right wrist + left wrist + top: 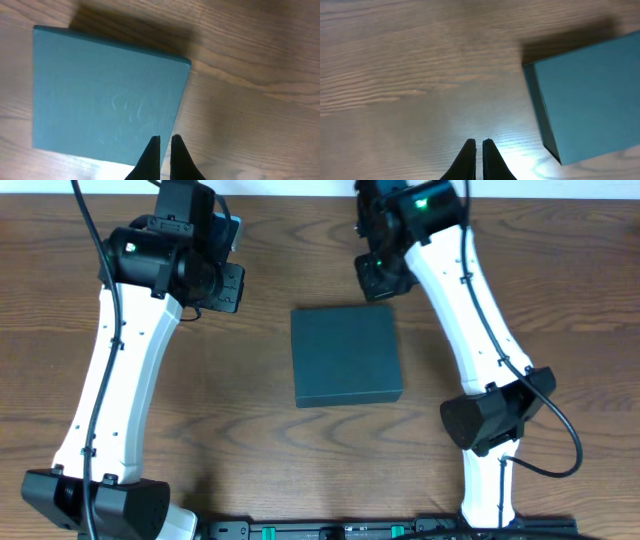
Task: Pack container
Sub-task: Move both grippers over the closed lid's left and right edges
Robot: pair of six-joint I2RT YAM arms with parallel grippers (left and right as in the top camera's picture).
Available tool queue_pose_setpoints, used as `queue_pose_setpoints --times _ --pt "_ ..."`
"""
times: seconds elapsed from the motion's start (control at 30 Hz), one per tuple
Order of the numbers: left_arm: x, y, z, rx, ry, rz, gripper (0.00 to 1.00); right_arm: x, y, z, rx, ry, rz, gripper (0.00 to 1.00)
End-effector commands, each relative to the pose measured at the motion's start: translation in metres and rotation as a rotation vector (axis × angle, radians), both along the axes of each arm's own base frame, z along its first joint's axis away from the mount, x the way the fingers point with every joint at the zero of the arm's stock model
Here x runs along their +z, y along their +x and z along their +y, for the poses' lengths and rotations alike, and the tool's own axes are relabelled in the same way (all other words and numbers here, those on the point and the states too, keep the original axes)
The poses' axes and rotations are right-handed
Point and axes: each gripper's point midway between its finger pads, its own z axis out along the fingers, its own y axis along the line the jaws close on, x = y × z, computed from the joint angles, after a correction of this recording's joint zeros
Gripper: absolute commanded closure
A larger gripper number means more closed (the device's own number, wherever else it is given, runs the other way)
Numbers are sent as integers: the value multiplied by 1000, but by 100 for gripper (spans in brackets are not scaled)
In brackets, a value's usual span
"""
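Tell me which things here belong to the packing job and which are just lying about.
For the job: the container, closed; the left gripper and the right gripper, both holding nothing.
Lying about: nothing else shows on the table.

Brown wood-grain table [250, 445], dark streaky grain running left to right, glare patches on the surface, one teal-green container [346, 356] lying flat near the middle, lid closed, edges roughly square to the table, soft shadow along its far side
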Motion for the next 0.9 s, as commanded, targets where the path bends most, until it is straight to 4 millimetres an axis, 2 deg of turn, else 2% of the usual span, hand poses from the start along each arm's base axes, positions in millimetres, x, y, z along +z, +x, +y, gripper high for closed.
queue_pose_setpoints --times 0.0,0.13,0.3,0.4,0.53,0.73,0.87 --pt "-9 0 1 31 44 19 95 -11 -4 -8 -63 -60 4 99" --pt "-19 -9 -15 4 44 49 94 -36 -12 -10 -77 -89 66 99" --pt "-19 -14 -33 -16 34 51 94 -42 -18 -6 -72 -84 91 98" --pt "-20 -19 -44 -35 27 55 94 -34 -22 -1 -64 -53 83 98" --pt "-19 -24 -57 -71 27 50 94 -14 -27 -2 -62 -21 32 99" --pt "-18 -30 -76 -123 12 46 94 26 -37 -22 -95 20 -92 98" --pt "-21 -31 -92 -158 -63 53 94 35 -53 -35 -117 48 -153 98"
